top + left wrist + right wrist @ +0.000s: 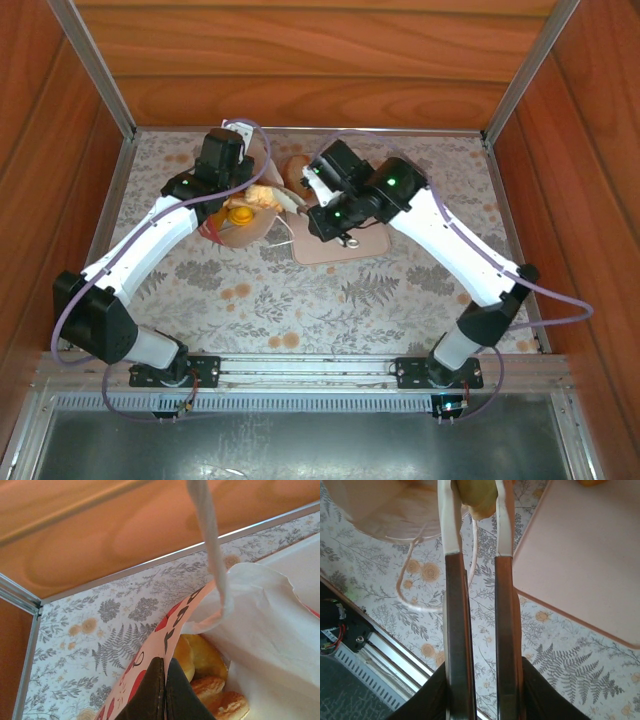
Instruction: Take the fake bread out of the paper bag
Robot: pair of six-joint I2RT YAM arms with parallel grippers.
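The paper bag (255,225) lies tilted on the table, left of centre, with its mouth toward the tray. My left gripper (165,680) is shut on the bag's red-printed wall at the rim; it sits at the bag's left side (222,222). Inside the bag lie several golden-brown fake breads (210,680). A white cord handle (210,545) hangs across the left wrist view. My right gripper (476,495) reaches toward the bag's mouth (285,203), its white-tipped fingers shut on a yellowish fake bread (479,507) just outside the bag (395,510).
A pale beige tray (345,245) lies right of the bag, under the right wrist, and in the right wrist view it (580,555) sits to the fingers' right. Another cord handle (420,580) loops on the floral table cover. Wooden walls enclose the table.
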